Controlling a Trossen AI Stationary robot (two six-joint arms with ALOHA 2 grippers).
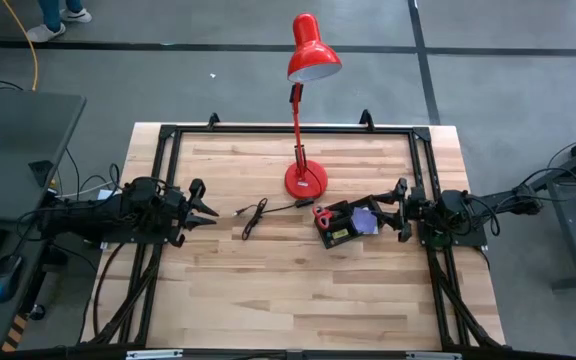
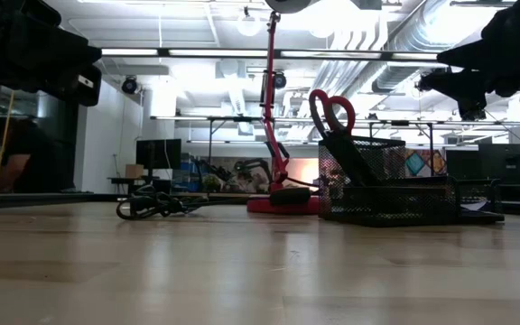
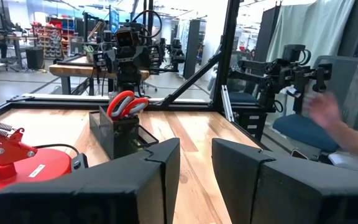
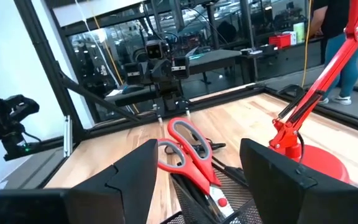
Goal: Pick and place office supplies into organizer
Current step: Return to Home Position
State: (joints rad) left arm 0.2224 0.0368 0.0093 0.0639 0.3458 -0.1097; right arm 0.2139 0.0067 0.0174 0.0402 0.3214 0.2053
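Note:
The black mesh organizer stands right of the table's middle. Red-handled scissors stand in its cup, handles up. A purple sticky-note pad lies in its right part. My right gripper is open and level just right of the organizer. In the right wrist view the scissors show in the gap beyond its fingers, untouched. My left gripper waits level at the table's left, fingers a little apart with nothing between them.
A red desk lamp stands on its round base just beyond the organizer, its head over the far edge. A black coiled cable lies mid-table. A person's hand moves beyond the table's near side.

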